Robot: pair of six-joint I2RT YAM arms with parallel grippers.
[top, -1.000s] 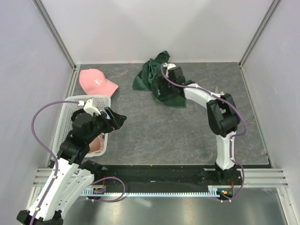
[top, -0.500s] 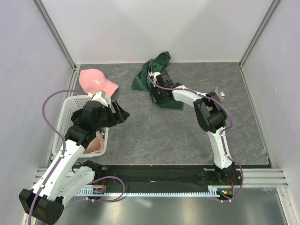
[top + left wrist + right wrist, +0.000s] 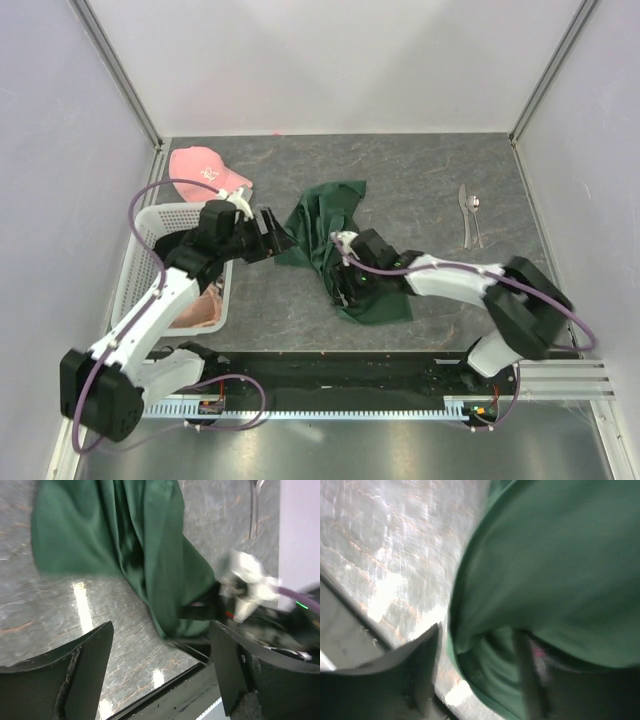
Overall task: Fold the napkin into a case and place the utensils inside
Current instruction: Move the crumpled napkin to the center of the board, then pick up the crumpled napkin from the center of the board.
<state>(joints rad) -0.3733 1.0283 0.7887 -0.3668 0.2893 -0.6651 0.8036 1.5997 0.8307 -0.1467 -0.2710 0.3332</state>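
Surface: grey, stone-veined table (image 3: 420,170), glare patches in both wrist views. Pale walls (image 3: 330,60) close it on three sides, with aluminium posts (image 3: 120,75) in the far corners. A black rail (image 3: 330,365) runs along the near edge, where your arm bases are bolted.

Containers: there is one, a white slatted basket (image 3: 133,268) at the left edge. A pinkish bundle (image 3: 205,310) lies at its near end. The left arm crosses over the rest, so you cannot tell what else it holds. A pink cap (image 3: 200,167) sits on the table just beyond the basket's far end.

The napkin (image 3: 330,225) is mid-table, a little left of centre. It is rumpled, not folded, and stretches from a far flap down to a near lobe close to the rail. No pocket is formed.

The utensils (image 3: 470,212) lie side by side at the far right, handles toward you, well apart from the cloth. They also show at the top edge of the left wrist view (image 3: 255,505).

Your right gripper (image 3: 345,280) is low on the napkin's near half. The left wrist view shows the cloth drawn to a point at its dark tip. Its own view is blurred, but green cloth (image 3: 560,555) bunches between its fingers (image 3: 426,647), which are open, not pinched on the cloth.

Your left gripper (image 3: 280,237) is just left of the napkin's left edge. Its fingers (image 3: 92,645) are spread wide, with table, much of the cloth and the right gripper beyond them.
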